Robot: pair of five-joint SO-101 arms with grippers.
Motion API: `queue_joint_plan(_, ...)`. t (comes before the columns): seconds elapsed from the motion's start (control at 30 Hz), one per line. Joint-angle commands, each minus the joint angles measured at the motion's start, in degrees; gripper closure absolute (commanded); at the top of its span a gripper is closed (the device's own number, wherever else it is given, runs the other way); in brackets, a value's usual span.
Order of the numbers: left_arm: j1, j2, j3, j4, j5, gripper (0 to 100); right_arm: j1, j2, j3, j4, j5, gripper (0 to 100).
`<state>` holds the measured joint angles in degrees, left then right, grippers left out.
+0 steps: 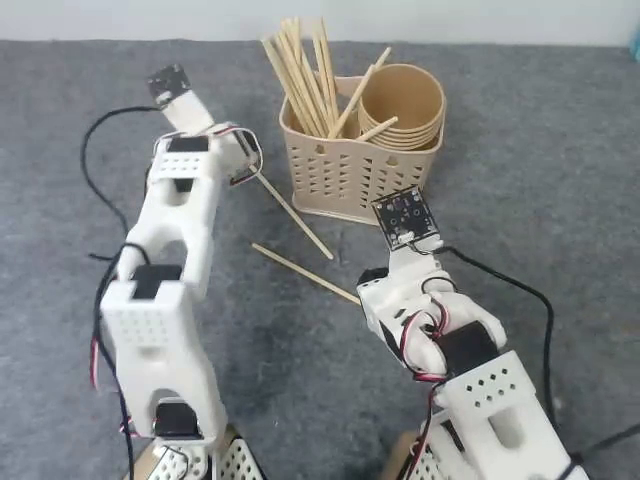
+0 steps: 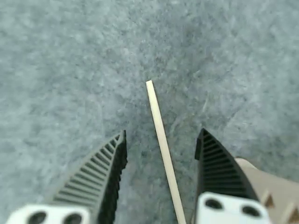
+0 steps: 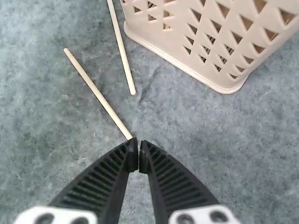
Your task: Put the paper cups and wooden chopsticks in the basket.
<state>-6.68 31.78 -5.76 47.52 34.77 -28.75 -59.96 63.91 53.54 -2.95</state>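
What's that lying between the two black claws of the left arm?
A wooden chopstick lies on the grey mat, in the gap of the open left gripper. The left wrist view shows it.

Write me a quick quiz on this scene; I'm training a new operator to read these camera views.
1. True or false: the left gripper is open, with a chopstick lying between its fingers.
2. How many chopsticks lie on the carpet outside the basket?
3. The paper cups are: A stacked in the basket, B on the carpet, C held by an arm.
Key: 1 true; 2 two; 3 A.
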Motion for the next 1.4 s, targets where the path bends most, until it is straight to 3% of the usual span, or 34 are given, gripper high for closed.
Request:
queue_joint_plan(0.0, 1.41, 8.7, -16.66, 7.91, 0.62, 81, -0.31, 0.13, 0.09, -1.01, 0.79, 98.0)
queue_joint_plan(0.37, 2.81, 37.01, -62.2, 34.02, 0.26, 86, -3.21, 0.13, 0.44, -0.13, 0.53, 98.0)
queue_joint_plan(0.53, 3.96, 47.82, -82.33, 42.37, -3.25, 100, -3.21, 0.13, 0.44, -0.13, 0.53, 98.0)
queue_joint_plan(0.6, 4.04, 51.43, -90.15, 46.42, -3.25, 99, -3.21, 0.13, 0.44, -0.13, 0.44, 98.0)
queue_joint_plan(0.8, 4.75, 49.23, -90.51, 52.92, -3.16, 99, -3.21, 0.13, 0.44, -0.13, 0.44, 98.0)
queue_joint_plan(1.07, 2.81, 41.41, -89.54, 53.36, -3.96, 99, -3.21, 0.13, 0.44, -0.13, 0.44, 98.0)
queue_joint_plan(1.37, 2.29, 19.87, -65.45, 53.27, -5.8, 99, -3.3, 0.13, 0.44, 1.01, 0.79, 98.0)
